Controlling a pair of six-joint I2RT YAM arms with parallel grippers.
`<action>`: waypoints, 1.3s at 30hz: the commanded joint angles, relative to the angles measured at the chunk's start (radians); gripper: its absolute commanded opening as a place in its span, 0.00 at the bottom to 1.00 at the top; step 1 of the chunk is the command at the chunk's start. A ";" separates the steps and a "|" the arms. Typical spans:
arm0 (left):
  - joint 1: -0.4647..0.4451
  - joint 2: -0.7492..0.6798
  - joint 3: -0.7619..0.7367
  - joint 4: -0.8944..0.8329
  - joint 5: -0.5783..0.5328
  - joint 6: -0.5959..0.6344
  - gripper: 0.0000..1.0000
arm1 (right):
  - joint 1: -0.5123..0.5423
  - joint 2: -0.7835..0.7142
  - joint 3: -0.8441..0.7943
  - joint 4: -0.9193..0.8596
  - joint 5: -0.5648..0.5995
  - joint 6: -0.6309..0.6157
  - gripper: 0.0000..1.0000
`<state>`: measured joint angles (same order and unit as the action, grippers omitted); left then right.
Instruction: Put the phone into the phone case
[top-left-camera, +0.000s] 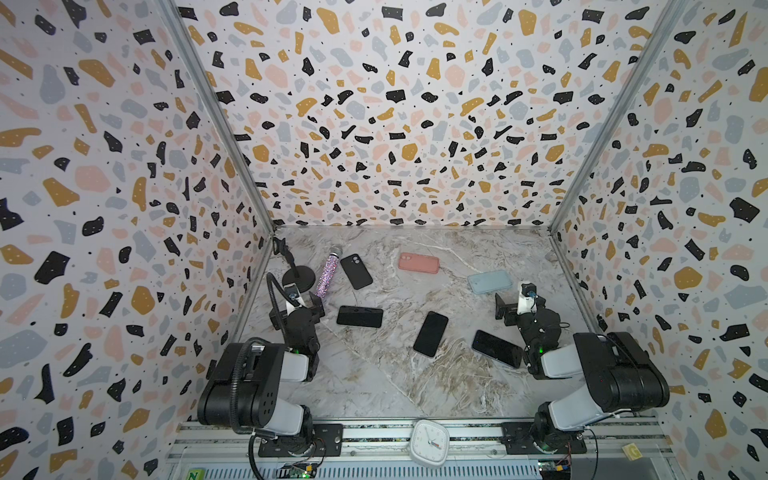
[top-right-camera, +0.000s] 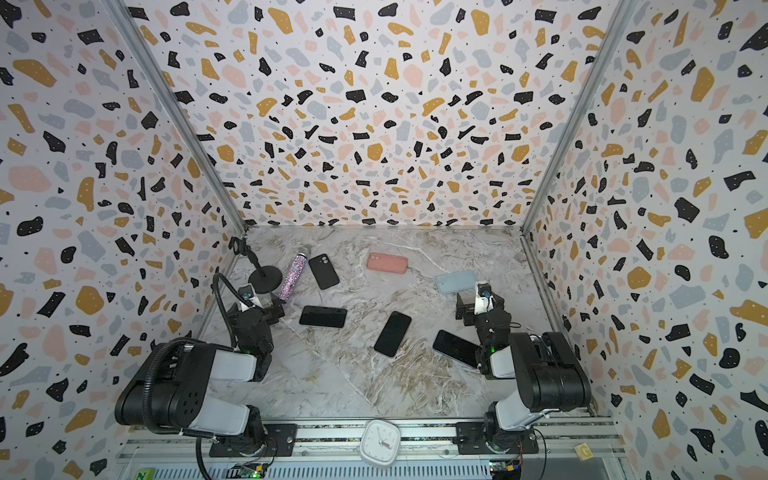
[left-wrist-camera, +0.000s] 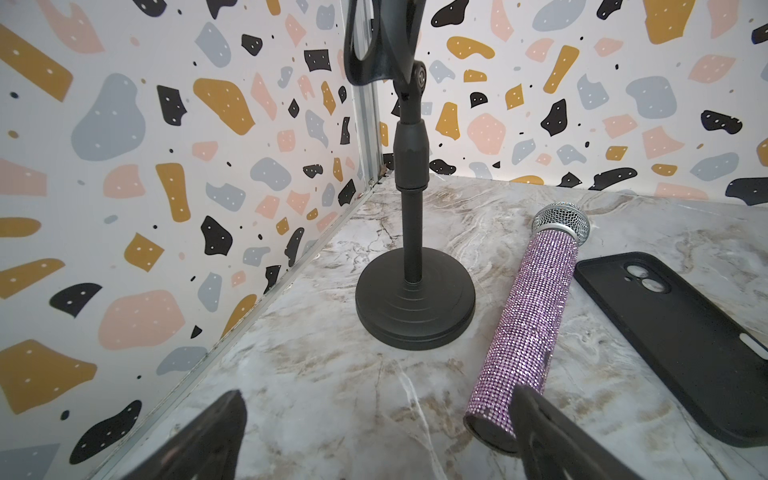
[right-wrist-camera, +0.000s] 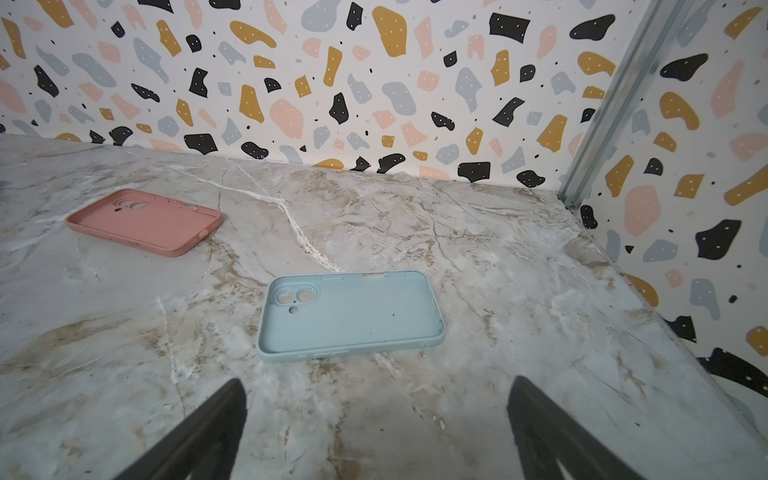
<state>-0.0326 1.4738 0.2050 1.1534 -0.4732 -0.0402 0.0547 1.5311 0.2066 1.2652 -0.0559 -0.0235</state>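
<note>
Both pairs of jaws gape empty. The blue case (right-wrist-camera: 349, 316) lies open-side-up just ahead of our right jaws, the nearest phone (top-left-camera: 496, 348) behind them; we should pinch its long edges squarely.

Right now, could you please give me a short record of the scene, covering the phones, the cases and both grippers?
phones: left phone, middle phone, right phone; all black, lying flat, apart
cases: black case, pink case, blue case; pink and blue lie open side up, empty
left gripper: open, holding nothing, near the microphone
right gripper: open, holding nothing, facing the blue case
other: microphone stand, clock on the front rail
progress: all three phones lie outside the cases
</note>
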 joint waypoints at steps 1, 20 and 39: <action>-0.010 -0.021 0.011 0.061 -0.067 0.002 1.00 | 0.054 -0.094 0.029 -0.094 0.182 0.014 0.99; -0.375 0.001 0.689 -1.148 0.189 -0.480 1.00 | 0.351 0.045 0.679 -1.091 0.145 0.315 0.99; -0.479 0.227 0.813 -1.231 0.605 -0.449 0.88 | 0.340 0.656 1.445 -1.421 -0.076 -0.007 0.82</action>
<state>-0.5037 1.7081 0.9794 -0.0788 0.0830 -0.4931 0.3965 2.1845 1.5810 -0.0826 -0.0658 0.0292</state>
